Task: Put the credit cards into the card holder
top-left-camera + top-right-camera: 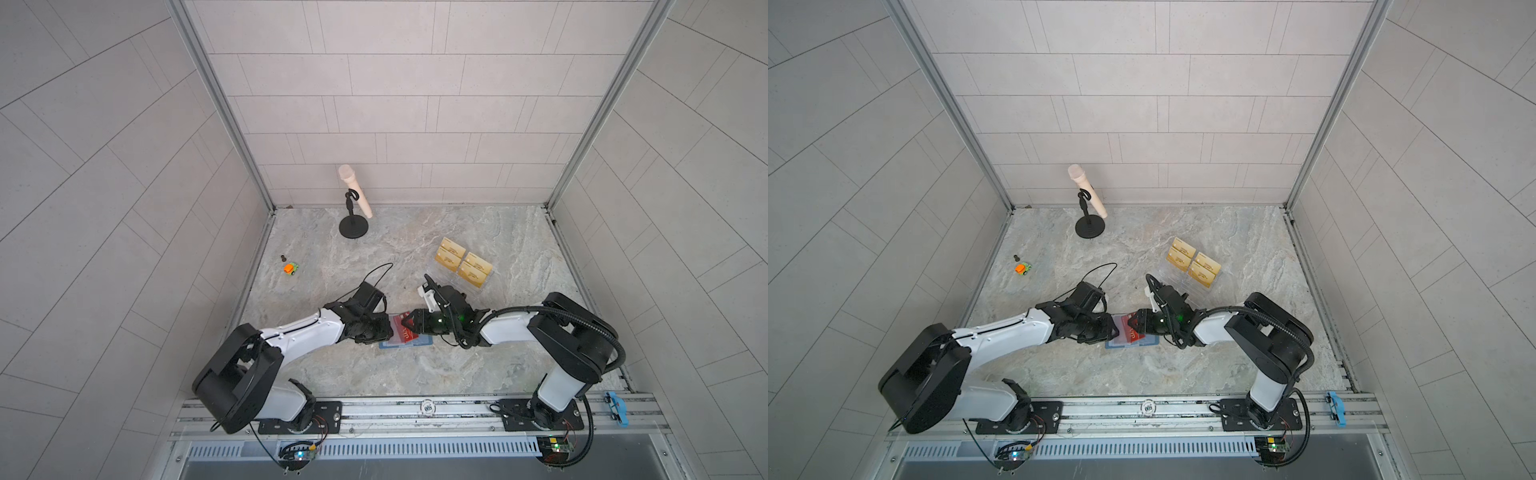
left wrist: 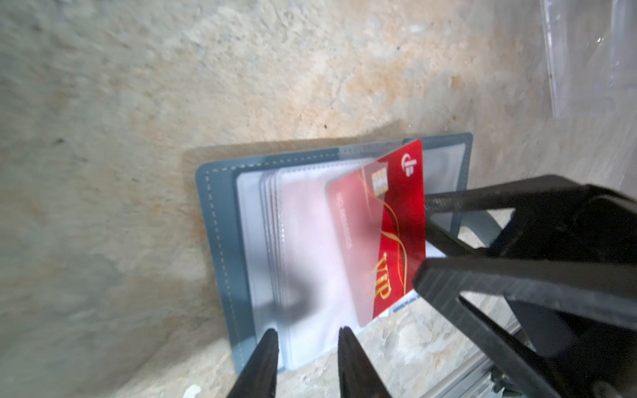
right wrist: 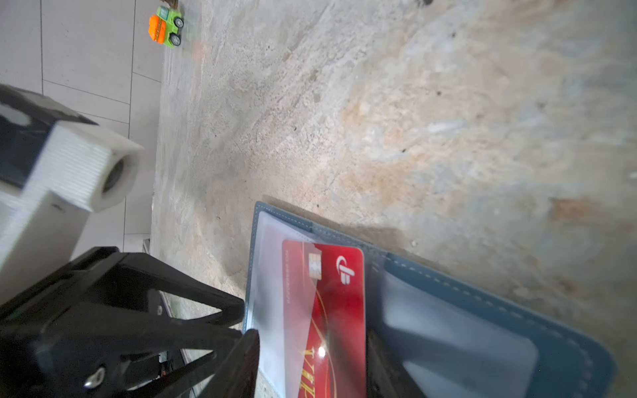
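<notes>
The card holder lay open and flat on the counter, directly under the tips of both arms, which met over it from opposite sides. The left fingers stood partly open with a plain gap between the two tips. In the left wrist view they hung at one end of the holder's stack of clear sleeves. The sleeve edges showed in the gap, but whether either tip touched them could not be told, and nothing was clamped. The right fingers stood spread well apart and gripped nothing. One long edge of a red credit card sat at the gap between their tips. The card was partway inside a clear sleeve. The strip farther from the right fingers looked milky under the plastic, while the strip nearer them was bare and glossy, showing a chip and gold "VIP" lettering. The card lay over the middle of the holder, between the two sets of fingers. A clear stand of pale gold cards stood behind the right fingers, near them but apart. A small orange and green toy truck sat well away on the left fingers' side, near the wall. A microphone on a stand stood far beyond both.
</notes>
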